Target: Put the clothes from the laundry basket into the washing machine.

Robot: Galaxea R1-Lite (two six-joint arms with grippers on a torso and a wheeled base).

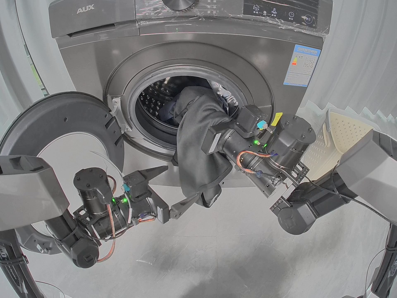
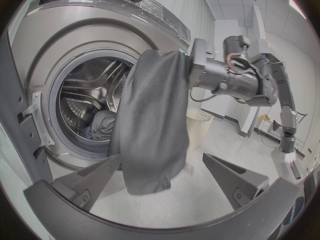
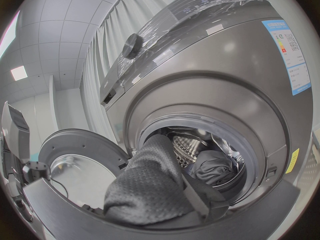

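Observation:
A dark grey garment [image 1: 198, 145] hangs from my right gripper in front of the washing machine's round opening [image 1: 142, 123], with its lower end dangling in front of the machine. My right gripper [image 2: 186, 69] is shut on the garment's top at the opening, and cloth covers its fingers. My left gripper [image 1: 173, 189] stands open low in front of the machine, its fingertips right at the garment's lower hem [image 2: 146, 184]. More dark clothes [image 3: 213, 167] lie inside the drum. The cream laundry basket [image 1: 337, 139] stands to the right of the machine.
The machine's door [image 1: 62, 125] is swung wide open to the left, behind my left arm. Bare grey floor [image 1: 231, 253] lies in front of the machine. White curtains hang behind and beside it.

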